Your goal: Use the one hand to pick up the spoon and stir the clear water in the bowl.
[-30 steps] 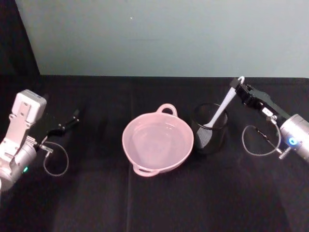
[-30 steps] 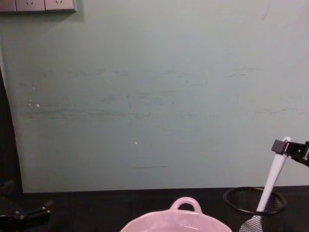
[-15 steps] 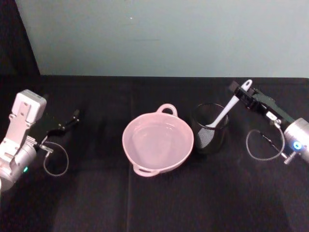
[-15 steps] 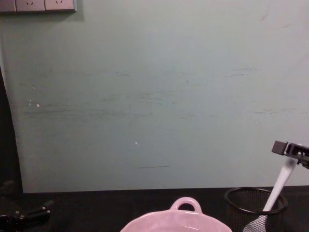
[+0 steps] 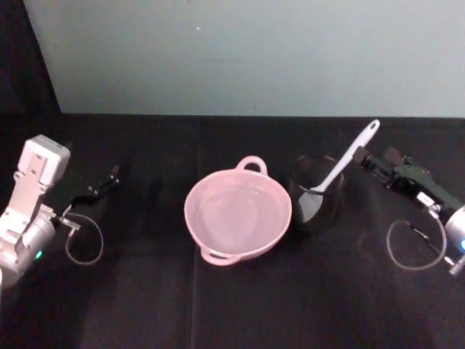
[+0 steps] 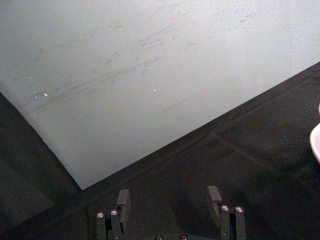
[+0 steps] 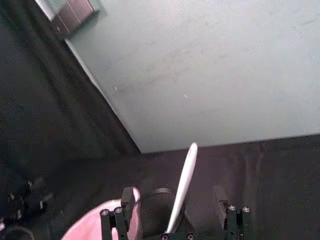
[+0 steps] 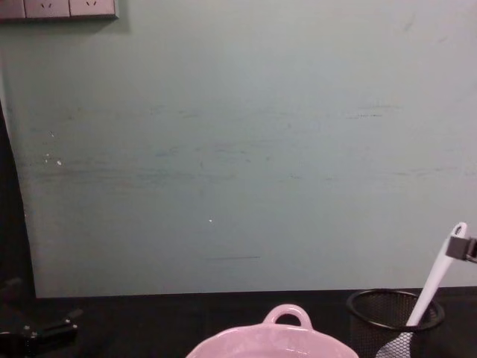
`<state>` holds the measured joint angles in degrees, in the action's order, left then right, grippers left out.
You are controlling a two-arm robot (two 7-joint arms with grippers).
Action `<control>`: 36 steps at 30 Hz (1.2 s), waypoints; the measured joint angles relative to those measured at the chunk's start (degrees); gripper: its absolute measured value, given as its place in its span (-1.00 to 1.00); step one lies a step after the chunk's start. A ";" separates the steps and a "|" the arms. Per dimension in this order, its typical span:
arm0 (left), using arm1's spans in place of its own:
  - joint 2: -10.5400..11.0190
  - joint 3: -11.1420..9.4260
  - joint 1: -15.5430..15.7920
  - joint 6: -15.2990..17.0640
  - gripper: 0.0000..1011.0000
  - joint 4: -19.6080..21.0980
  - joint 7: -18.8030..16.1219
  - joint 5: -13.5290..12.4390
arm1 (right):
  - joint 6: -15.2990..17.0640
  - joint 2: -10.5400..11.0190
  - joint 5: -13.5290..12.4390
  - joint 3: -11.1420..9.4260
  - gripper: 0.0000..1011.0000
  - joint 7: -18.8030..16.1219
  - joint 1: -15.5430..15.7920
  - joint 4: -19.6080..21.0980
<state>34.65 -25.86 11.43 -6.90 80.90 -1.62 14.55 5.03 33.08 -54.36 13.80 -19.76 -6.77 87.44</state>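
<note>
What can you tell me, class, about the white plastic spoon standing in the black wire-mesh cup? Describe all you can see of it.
The white plastic spoon is a spatula-like utensil with a long slim handle, a hole at the handle's end, and a flat rounded blade. It stands blade down inside the black wire-mesh cup, leaning on the cup's rim, its handle tilted up toward the robot's right. The open right gripper sits just beside the handle; contact cannot be judged. The cup stands right of the pale pink bowl on the black table.

head view downward, chest view low, sharing bowl [image 5: 237, 211]
</note>
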 joint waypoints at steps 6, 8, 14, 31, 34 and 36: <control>0.00 0.00 0.00 0.00 1.00 0.00 0.00 0.00 | 3.27 3.95 0.91 -1.89 0.98 5.17 4.59 6.01; 0.00 0.00 0.00 0.00 1.00 0.00 0.00 0.00 | 5.29 5.55 2.21 -2.34 0.98 8.18 5.50 7.36; 0.00 0.00 0.00 0.00 1.00 0.00 0.00 0.00 | 10.16 7.56 8.87 -0.78 0.98 14.82 3.72 8.01; 0.00 0.00 0.00 0.00 1.00 0.00 0.00 0.00 | -6.27 -1.49 25.33 8.10 0.98 8.65 -8.95 -12.28; 0.00 0.00 0.00 0.00 1.00 0.00 0.00 0.00 | -8.88 -2.90 26.41 8.89 0.98 7.20 -9.93 -15.76; 0.00 0.00 0.00 0.00 1.00 0.00 0.00 0.00 | -10.15 -3.45 26.94 9.11 0.98 6.64 -10.16 -16.96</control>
<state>34.65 -25.86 11.43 -6.91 80.90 -1.62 14.55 -5.12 29.63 -27.43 22.90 -13.12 -16.93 70.48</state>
